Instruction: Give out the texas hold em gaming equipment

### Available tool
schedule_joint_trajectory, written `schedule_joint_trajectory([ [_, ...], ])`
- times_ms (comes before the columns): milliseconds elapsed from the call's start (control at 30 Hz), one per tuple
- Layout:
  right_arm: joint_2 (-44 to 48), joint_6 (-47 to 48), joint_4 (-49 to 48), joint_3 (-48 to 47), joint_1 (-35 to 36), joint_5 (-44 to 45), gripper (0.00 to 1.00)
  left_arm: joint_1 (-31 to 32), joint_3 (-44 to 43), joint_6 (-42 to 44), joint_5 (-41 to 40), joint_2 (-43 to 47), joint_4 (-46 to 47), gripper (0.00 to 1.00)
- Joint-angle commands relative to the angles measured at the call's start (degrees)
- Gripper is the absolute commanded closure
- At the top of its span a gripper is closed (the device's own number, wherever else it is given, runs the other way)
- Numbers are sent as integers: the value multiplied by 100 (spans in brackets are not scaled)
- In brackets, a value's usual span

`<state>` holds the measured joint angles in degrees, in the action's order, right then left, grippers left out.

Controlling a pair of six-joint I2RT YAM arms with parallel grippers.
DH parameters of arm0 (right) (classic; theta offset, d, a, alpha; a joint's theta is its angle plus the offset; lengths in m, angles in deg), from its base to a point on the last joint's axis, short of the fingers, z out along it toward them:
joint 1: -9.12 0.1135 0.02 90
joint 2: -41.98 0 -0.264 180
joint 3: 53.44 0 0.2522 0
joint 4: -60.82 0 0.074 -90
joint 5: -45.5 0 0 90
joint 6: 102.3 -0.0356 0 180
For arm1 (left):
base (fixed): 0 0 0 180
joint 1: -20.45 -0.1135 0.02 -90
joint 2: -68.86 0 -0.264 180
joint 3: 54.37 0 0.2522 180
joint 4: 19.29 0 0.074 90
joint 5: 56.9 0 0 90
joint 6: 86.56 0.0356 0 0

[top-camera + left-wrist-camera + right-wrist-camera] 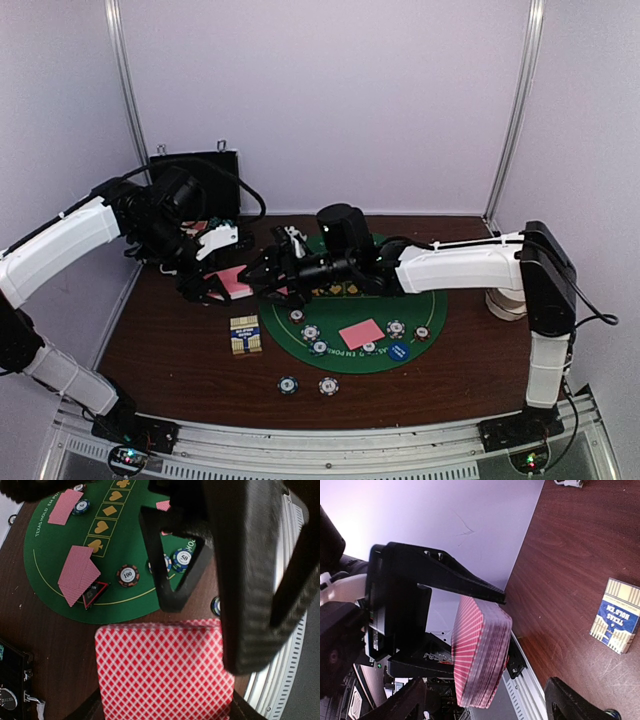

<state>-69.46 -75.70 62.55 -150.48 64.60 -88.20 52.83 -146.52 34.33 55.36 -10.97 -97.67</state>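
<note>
Thick stack of pink-red patterned playing cards (479, 652) is held roughly flat, clamped in the black left gripper (506, 630); yellow-and-blue cardboard card box (616, 622) lies apart on the brown wooden table (570, 555).

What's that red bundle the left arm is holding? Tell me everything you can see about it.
It is a thick deck of playing cards. The backs are printed in a red-and-white diamond lattice, the corners are rounded, and the edges are squared up neatly. The left gripper clamps it between black fingers, backs up, above the brown table. The open right gripper is close to its far edge; contact is unclear.
</note>
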Motion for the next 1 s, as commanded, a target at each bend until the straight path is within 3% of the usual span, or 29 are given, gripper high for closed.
schedule_joint_trajectory([
  [0,-259,-230,-513,-323,115,-104,15,-13,-196,-23,164,-10,122,100],
  [333,-714,-558,-751,-735,178,-218,17,-13,-238,-5,173,-6,125,100],
  [967,-1145,-682,-487,-1012,68,-55,31,-13,-186,46,174,116,124,100],
])
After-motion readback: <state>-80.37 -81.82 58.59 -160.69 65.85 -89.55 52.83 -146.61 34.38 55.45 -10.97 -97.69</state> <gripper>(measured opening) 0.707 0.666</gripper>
